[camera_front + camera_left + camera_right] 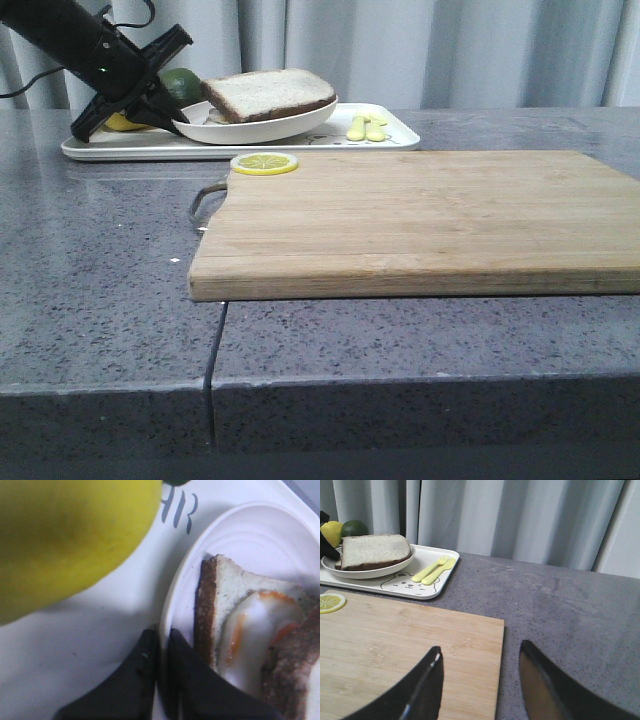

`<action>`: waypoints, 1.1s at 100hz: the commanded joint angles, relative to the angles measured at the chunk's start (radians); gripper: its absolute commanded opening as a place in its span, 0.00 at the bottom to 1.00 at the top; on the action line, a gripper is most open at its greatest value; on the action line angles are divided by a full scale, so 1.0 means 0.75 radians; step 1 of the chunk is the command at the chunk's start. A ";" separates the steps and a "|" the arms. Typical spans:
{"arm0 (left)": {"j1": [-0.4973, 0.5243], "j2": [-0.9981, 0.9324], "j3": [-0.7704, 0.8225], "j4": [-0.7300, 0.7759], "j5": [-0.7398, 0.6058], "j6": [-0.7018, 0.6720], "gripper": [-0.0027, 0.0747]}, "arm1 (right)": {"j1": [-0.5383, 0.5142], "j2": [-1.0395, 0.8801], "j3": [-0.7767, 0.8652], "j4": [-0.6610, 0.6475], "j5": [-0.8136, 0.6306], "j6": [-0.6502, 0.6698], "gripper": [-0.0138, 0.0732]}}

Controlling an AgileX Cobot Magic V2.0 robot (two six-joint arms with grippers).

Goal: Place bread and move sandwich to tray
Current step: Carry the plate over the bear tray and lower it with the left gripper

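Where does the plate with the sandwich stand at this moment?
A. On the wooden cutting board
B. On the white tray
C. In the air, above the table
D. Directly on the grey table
B: in the front view the plate with the sandwich rests on the white tray, behind the cutting board.

Pale grey curtains [420, 50] hang behind a speckled grey stone countertop [100, 300].

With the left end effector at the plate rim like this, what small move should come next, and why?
Probably open the left end effector and let go. Its fingers are pinched on the rim of the plate, and the plate with the sandwich already sits on the tray, beside the lemon. The right end effector waits open over the cutting board.
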 commanded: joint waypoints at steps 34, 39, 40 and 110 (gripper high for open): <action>-0.007 -0.097 -0.048 -0.079 -0.039 -0.018 0.01 | -0.005 0.011 -0.035 -0.009 -0.101 0.001 0.58; -0.007 -0.097 -0.048 -0.079 -0.039 -0.018 0.01 | -0.005 0.011 -0.035 -0.009 -0.101 0.001 0.58; -0.007 -0.097 -0.048 -0.079 -0.039 -0.018 0.01 | -0.005 0.011 -0.035 -0.009 -0.101 0.001 0.58; -0.007 -0.097 -0.048 -0.084 -0.039 -0.018 0.34 | -0.005 0.011 -0.035 -0.009 -0.101 0.001 0.58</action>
